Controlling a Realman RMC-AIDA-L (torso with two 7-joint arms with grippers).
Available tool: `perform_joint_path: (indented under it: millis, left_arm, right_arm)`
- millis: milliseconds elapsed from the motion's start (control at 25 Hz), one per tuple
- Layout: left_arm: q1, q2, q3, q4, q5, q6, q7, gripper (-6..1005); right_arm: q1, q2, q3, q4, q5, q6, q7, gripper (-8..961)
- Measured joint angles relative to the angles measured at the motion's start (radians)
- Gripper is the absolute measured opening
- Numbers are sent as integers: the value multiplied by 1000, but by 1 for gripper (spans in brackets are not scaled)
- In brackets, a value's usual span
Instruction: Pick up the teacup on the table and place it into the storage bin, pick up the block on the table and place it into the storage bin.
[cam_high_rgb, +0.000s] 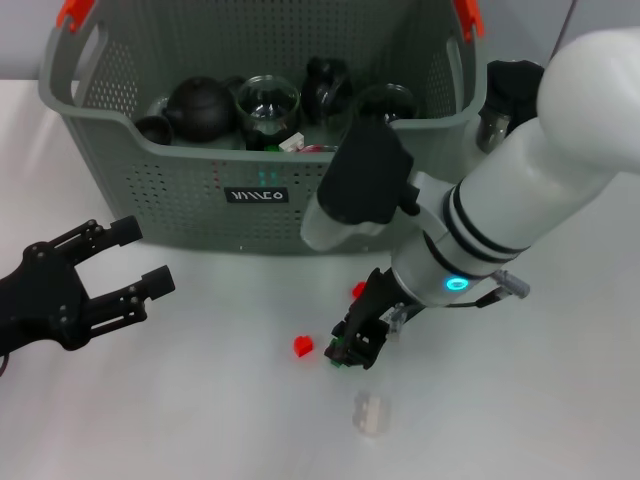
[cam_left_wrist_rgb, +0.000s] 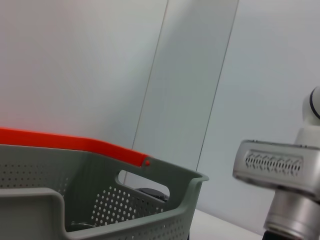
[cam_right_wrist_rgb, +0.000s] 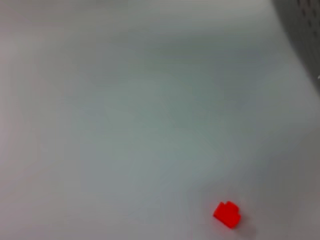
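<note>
Right gripper (cam_high_rgb: 352, 345) low over table, green piece gripped.
Its fingers are nearly closed; something green sits at the tip. Red block (cam_high_rgb: 303, 346) lies just beside it at 9 o'clock, another red bit (cam_high_rgb: 358, 290) at 12. Block is likely light, rigid, small: pinch flat sides. Storage bin (cam_high_rgb: 250, 195) stands further at 11, already holding teaware. Left gripper (cam_high_rgb: 105, 270) idles spread wide, far out at 9.

Grey perforated storage bin (cam_high_rgb: 190, 205), orange clips, red block (cam_high_rgb: 303, 346), white table (cam_high_rgb: 200, 420)
</note>
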Motion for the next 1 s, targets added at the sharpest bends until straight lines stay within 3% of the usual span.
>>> perform_joint_path:
  millis: [160,320,520,720,880,1000]
  left_arm:
    - [0,0,-4,0,0,0,0,825]
    - [2,0,-7,0,0,-1,0,825]
    - [2,2,-9,0,0,2,0,825]
    - [0,1,-9,0,0,2,0,825]
    - [-6,0,-5,0,0,1,0,825]
    - [-6,0,-3,0,0,0,0,825]
  right_arm:
    - [-34,-7,148,-124,0,-154,-10,216]
    - [-62,-12,413,-339,-9,-393,-13,216]
    - [-40,-15,692,-557,15,-543,8,217]
    - [-19,-15,779,-606,17,-428,18,217]
    - [23,-16,716,-442,-64,-217,11,220]
    - [111,-18,698,-246,-152,-124,6,222]
